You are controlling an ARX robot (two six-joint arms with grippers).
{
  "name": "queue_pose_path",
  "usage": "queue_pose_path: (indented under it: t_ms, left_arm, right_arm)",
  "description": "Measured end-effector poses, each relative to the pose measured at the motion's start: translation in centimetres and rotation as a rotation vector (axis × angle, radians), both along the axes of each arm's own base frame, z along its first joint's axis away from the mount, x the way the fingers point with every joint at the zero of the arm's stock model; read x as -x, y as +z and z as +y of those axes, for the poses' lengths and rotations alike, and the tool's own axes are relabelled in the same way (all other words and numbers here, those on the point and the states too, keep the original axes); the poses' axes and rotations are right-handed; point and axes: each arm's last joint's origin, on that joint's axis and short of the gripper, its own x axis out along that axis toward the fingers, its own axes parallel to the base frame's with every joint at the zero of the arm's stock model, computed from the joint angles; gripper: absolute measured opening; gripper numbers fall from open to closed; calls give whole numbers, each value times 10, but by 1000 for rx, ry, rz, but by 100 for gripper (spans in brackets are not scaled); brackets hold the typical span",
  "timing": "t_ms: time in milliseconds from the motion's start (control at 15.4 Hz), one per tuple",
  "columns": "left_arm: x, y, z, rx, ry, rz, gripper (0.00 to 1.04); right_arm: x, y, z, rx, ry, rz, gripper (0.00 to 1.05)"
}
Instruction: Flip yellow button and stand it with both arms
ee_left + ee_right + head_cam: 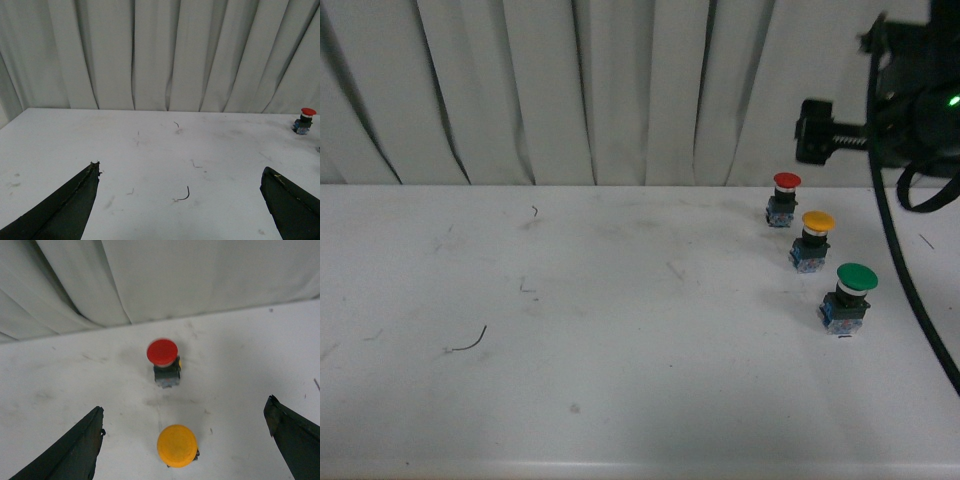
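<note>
Front view: three push-buttons are seen standing upright, caps up, in a diagonal row on the right part of the white table [570, 330]. The red button [785, 197] is farthest back, near the curtain [570, 90]. The yellow button [814, 240] is in the middle, on its blue-and-clear base. The green button [849, 297] is nearest the camera and the largest of the three. The three are set close together but are not touching. Part of the right arm [910, 110] is seen at the upper right, raised above the table, with black cables hanging down along the right edge; its fingers are also shown here. A thin dark wire scrap [470, 343] is seen lying on the left part of the table.

Left wrist view: the left gripper [182, 200] is held wide apart, nothing between the fingers [70, 205], above bare table. The wire scrap [184, 195] is seen on the table between the fingers. The red button [304, 121] is seen far off at the picture's edge. The yellow button is not shown in this view.

Right wrist view: the right gripper [185, 440] is spread wide, released, nothing grasped. The yellow button [177, 445] is seen from above between the two fingers [70, 450], cap up, clear of both. The red button [163, 361] is seen just beyond it, toward the curtain, slightly blurred.
</note>
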Motion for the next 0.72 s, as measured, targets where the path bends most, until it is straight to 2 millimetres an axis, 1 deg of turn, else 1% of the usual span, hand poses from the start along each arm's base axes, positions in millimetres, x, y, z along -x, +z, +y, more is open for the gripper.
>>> queue_pose_path:
  t_ms: [130,260,325,391,456,521,586,651,716]
  left_arm:
    - [0,0,0,0,0,0,98]
    - [0,0,0,0,0,0,98]
    - [0,0,0,0,0,0,98]
    - [0,0,0,0,0,0,98]
    - [0,0,0,0,0,0,98]
    - [0,0,0,0,0,0,98]
    - [0,0,0,0,0,0,98]
    - [0,0,0,0,0,0,98]
    - [0,0,0,0,0,0,98]
  right_arm:
    - [29,31,-16,-52,31,-130,98]
    - [68,54,-27,-91,53,-268,96]
    - [107,68,-38,-3,-9,-444,82]
    - [137,71,-41,39,-17,-490,73]
    - [179,68,-45,76,-20,-482,60]
    - [222,56,-45,94,-18,-486,45]
    - [247,44,-45,101,-18,-527,34]
    - [263,30,-45,105,-17,-511,23]
    - [272,16,-45,109,-13,-464,12]
